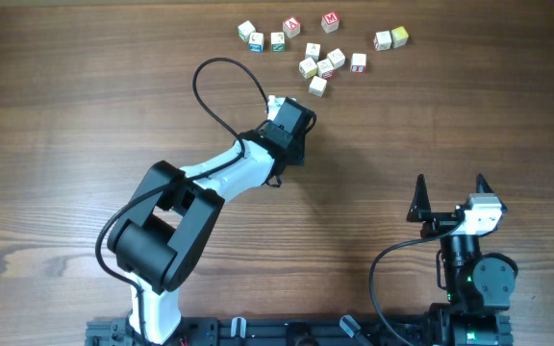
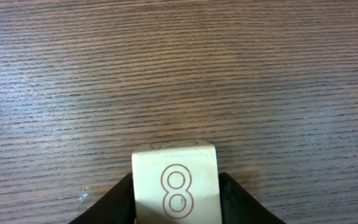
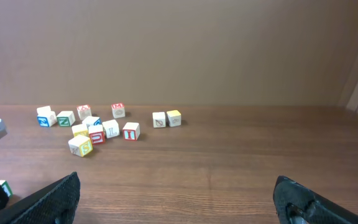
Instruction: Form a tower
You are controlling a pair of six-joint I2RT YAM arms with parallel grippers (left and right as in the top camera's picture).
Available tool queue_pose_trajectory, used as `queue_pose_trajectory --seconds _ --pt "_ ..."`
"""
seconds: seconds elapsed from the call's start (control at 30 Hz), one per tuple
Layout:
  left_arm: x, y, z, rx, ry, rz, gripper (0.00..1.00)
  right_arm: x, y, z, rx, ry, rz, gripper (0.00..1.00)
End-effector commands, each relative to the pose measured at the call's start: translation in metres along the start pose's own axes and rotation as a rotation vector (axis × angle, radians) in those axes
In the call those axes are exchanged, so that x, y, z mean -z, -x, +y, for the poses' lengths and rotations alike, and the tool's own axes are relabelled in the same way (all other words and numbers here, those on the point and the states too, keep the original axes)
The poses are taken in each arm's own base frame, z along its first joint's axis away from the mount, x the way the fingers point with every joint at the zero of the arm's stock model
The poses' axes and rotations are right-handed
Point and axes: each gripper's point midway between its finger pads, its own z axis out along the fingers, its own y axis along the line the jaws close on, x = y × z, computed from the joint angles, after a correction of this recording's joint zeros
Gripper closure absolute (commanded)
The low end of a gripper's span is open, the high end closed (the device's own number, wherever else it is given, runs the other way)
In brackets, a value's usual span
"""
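Left gripper point(image 1: 281, 108) flanks the cream 8 cube point(image 2: 176, 180) over the table point(image 2: 179, 74), clamped or loosened I cannot tell; probably a base set clear of the loose cubes point(image 1: 308, 67). No tower stands yet. Right gripper point(image 1: 449, 194) waits spread wide

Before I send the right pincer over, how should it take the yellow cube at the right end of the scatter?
Come straight down with the right pincer and close on the yellow cube by its near and far faces. A white cube sits close against its left side, leaving little finger room there; the near and far sides look clear.
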Motion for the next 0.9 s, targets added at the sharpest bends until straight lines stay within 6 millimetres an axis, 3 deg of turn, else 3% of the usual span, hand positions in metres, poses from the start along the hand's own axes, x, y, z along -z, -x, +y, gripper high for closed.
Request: queue_pose_trajectory --seconds 0.0,0.87 --pt "-0.008 -0.016 0.000 -0.017 -0.005 0.043 0.58 0.000 0.000 0.004 -0.013 0.021 -0.001 0.00" --pt "-0.008 -0.001 0.015 -0.009 0.077 -0.027 0.61 0.000 0.000 0.004 -0.013 0.021 -0.002 0.00"
